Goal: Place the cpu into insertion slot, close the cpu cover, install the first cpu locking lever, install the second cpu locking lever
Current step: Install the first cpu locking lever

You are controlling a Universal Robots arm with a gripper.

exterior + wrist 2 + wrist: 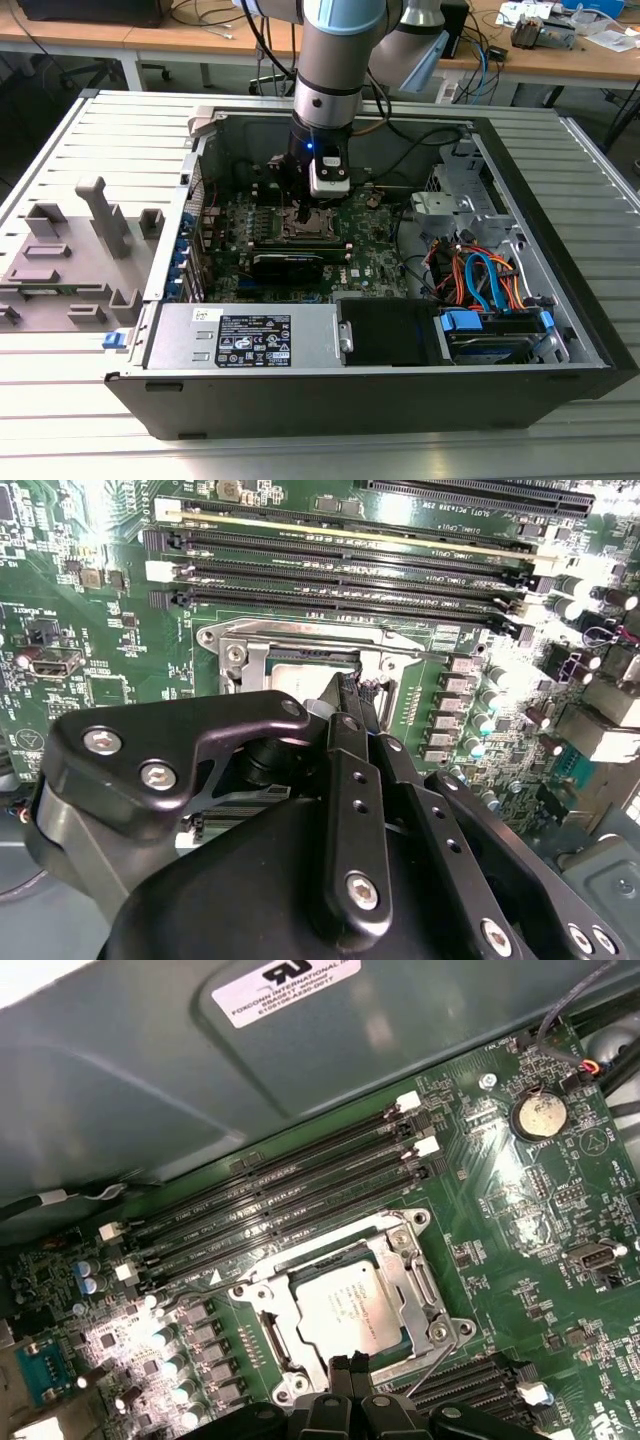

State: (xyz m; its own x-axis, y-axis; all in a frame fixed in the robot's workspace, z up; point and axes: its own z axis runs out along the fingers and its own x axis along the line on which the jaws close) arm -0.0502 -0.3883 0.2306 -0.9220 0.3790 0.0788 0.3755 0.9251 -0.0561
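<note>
The cpu (348,1305) lies flat in the motherboard's socket, its pale metal top showing through the window of the cpu cover (415,1285), which lies down around it. My gripper (349,1363) hangs just over the socket's edge, fingertips pressed together and holding nothing that I can see. A thin wire locking lever (432,1362) slants beside that edge, close to the fingertips. In the second wrist view the gripper (352,690) reaches down onto the cover (238,652), and a strip of the cpu (300,675) shows. In the exterior view the gripper (308,212) stands over the socket (300,228).
The motherboard (370,235) lies in an open computer case (560,250) on a slatted metal table. Memory slots (290,1195) run beside the socket, capacitors (165,1345) on another side. Cables and drive bays (480,290) fill the exterior view's right. Grey fixtures (70,250) stand at its left.
</note>
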